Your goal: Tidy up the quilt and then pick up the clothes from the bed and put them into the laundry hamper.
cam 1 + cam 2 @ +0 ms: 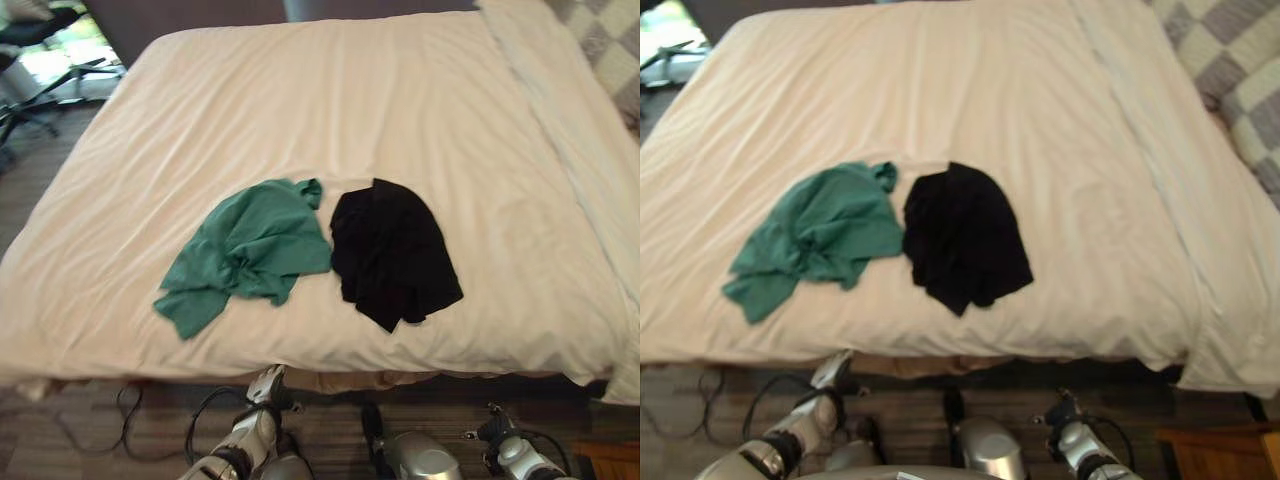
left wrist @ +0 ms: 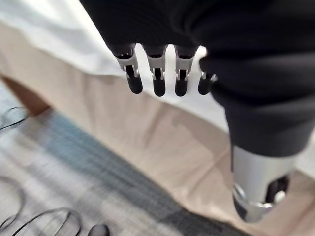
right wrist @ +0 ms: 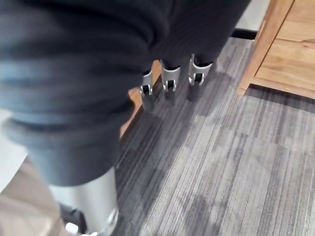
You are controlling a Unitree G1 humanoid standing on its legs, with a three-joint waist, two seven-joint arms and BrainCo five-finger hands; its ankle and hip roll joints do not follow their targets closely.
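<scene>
- Cream quilt [image 1: 400,110] covers the bed and looks fairly smooth, hanging over the near edge; grey striped carpet [image 3: 231,162] lies below, with a wooden cabinet [image 3: 290,44] beside my right hand.
- Green shirt [image 1: 250,250] and black garment [image 1: 392,250] lie crumpled side by side near the quilt's front edge, just touching.
- My left hand [image 2: 162,64] hangs below the bed edge, fingers straight, holding nothing.
- My right hand [image 3: 170,73] hangs over the carpet, fingers relaxed and empty.
- Both garments look light, limp and bunched; I judge a pinch on a raised fold in the middle would gather each best, since loose ends will trail.
- No hamper can be seen.
</scene>
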